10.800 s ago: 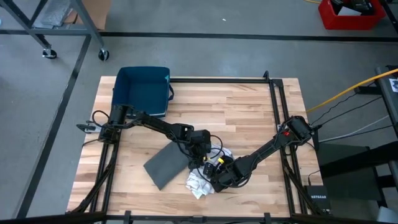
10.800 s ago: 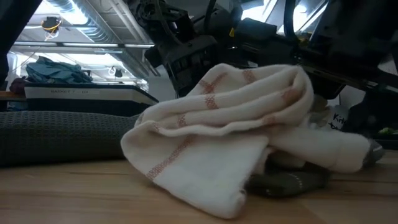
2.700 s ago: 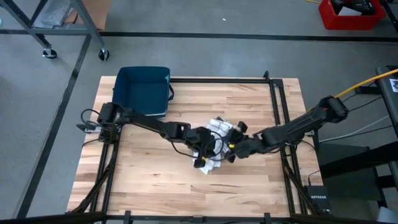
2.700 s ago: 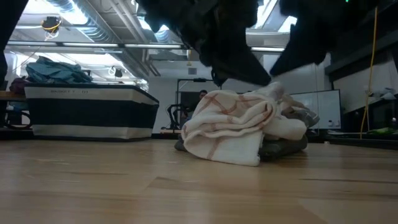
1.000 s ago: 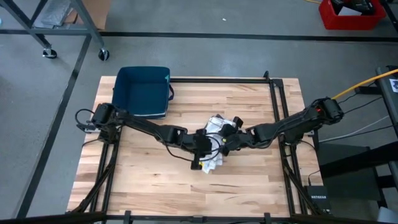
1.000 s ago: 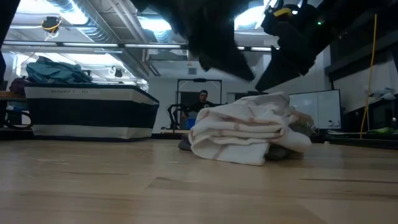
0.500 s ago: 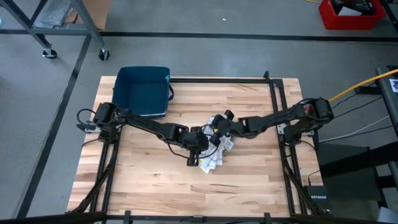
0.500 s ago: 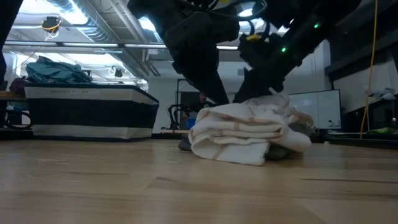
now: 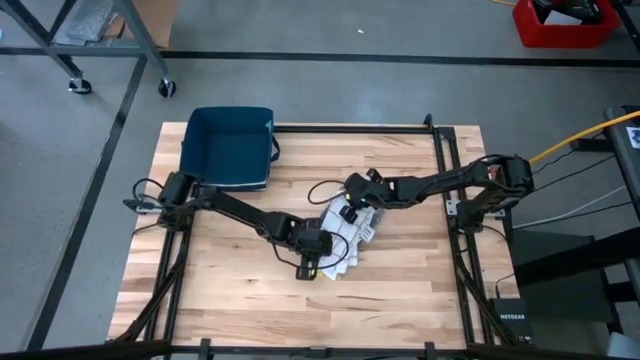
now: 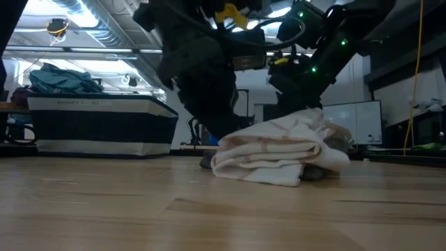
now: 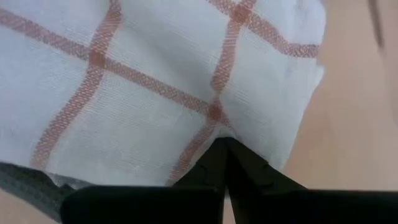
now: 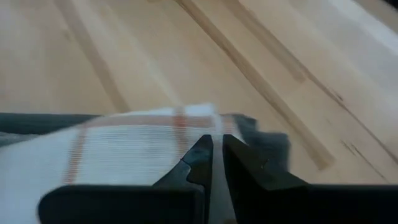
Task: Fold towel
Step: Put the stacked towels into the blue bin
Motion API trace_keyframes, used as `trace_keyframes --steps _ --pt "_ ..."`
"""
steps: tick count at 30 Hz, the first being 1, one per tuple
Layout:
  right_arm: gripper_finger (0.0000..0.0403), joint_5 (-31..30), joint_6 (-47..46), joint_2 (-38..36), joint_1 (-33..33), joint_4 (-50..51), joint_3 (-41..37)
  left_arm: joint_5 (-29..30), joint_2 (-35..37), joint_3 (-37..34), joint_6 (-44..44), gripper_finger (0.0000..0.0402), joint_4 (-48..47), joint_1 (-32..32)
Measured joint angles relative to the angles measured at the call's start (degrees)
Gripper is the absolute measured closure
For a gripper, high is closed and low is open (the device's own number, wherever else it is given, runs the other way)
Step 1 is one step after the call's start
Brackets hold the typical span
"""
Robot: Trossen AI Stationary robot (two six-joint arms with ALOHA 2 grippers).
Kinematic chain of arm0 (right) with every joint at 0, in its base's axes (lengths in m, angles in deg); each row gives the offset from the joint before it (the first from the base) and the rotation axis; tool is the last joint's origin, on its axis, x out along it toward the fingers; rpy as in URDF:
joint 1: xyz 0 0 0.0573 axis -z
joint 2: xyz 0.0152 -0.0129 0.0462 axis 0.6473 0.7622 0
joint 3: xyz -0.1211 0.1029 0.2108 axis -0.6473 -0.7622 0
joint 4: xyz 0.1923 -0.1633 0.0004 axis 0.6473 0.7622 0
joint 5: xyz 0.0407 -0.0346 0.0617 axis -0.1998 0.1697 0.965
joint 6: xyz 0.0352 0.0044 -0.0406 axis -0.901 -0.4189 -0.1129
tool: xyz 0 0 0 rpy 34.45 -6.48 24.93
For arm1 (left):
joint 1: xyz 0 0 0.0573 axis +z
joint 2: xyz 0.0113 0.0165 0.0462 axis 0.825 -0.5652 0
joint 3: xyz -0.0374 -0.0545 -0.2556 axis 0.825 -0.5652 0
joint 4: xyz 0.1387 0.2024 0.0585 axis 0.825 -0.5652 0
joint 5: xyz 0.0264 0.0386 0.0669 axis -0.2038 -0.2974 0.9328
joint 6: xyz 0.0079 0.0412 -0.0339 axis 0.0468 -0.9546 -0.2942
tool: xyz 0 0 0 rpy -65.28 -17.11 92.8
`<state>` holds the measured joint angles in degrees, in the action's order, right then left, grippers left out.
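Note:
The towel (image 9: 348, 240), white with red checks, lies bunched in a low heap at the table's middle, resting on a grey cloth (image 10: 322, 171) whose edge sticks out beneath it. My left gripper (image 9: 320, 254) is shut and points steeply down onto the heap's near left part (image 11: 155, 74). My right gripper (image 9: 351, 204) stands at the heap's far edge, its fingers shut to a narrow slit with white cloth (image 12: 137, 143) right at their tips. In the low view both grippers come down onto the heap (image 10: 279, 150) from above. My left gripper presses its shut fingertips (image 11: 211, 155) down on the towel's checked top layer (image 11: 214, 115), slanting down from the table's left. The heap lies flattened under them on the table. My right gripper is shut on a thin bit of the towel at its far edge (image 12: 186, 134), coming slanting down from the right. Its own fingers hide how many layers it has. The towel there lies low on the heap, slack.
A dark blue bin (image 9: 228, 147) stands at the table's far left corner. Black frame rails (image 9: 445, 170) run along the table's right and far sides. Bare wood lies all around the heap, widest toward the near edge.
My right gripper has swung across the heap toward the table's far side, closing nearly shut. My left gripper has sunk toward the near edge and tipped steeper onto the towel. The towel's left top has sunk, and the heap lies flatter.

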<state>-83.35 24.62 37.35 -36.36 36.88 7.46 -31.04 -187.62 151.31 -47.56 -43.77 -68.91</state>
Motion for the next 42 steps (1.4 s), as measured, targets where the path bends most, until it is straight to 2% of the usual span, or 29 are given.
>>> trace_keyframes --steps 8,15,18,24,29,32,34,38,42 --pt "0.0359 0.40 -0.78 0.00 2.22 3.75 -0.02 -0.43 0.20 -0.02 3.49 0.0401 -2.83 -2.50" --pt "0.0359 0.61 -0.58 -2.62 2.94 2.10 0.76 -0.05 4.40 0.72 4.80 0.0401 -0.93 -3.07" --pt "0.0359 2.76 -0.56 -5.68 2.81 2.18 1.74 1.19 7.66 0.79 3.69 0.0401 0.45 -2.35" --pt "0.0359 12.24 -3.66 -14.28 2.79 5.63 2.91 3.50 13.55 0.79 3.94 0.0399 -2.85 1.44" --pt "0.0359 14.75 -14.12 -22.37 1.20 19.04 2.75 2.82 15.65 0.79 4.94 0.0401 -7.34 6.30" --pt "0.0359 12.22 -21.94 -26.76 -2.77 25.14 0.75 -2.18 15.81 0.79 3.10 0.0400 -8.16 9.80" --pt "0.0359 10.82 -27.86 -29.51 -6.19 25.64 -1.30 -6.19 15.81 0.54 1.18 0.0401 -7.59 11.95" --pt "0.0359 6.58 -39.81 -33.01 -14.29 21.25 -5.80 -15.03 15.87 -1.99 -0.67 0.0400 -4.63 16.38" --pt "0.0359 0.88 -50.52 -32.83 -22.11 14.42 -9.32 -25.97 15.87 -6.26 0.00 0.0400 -0.94 21.02"
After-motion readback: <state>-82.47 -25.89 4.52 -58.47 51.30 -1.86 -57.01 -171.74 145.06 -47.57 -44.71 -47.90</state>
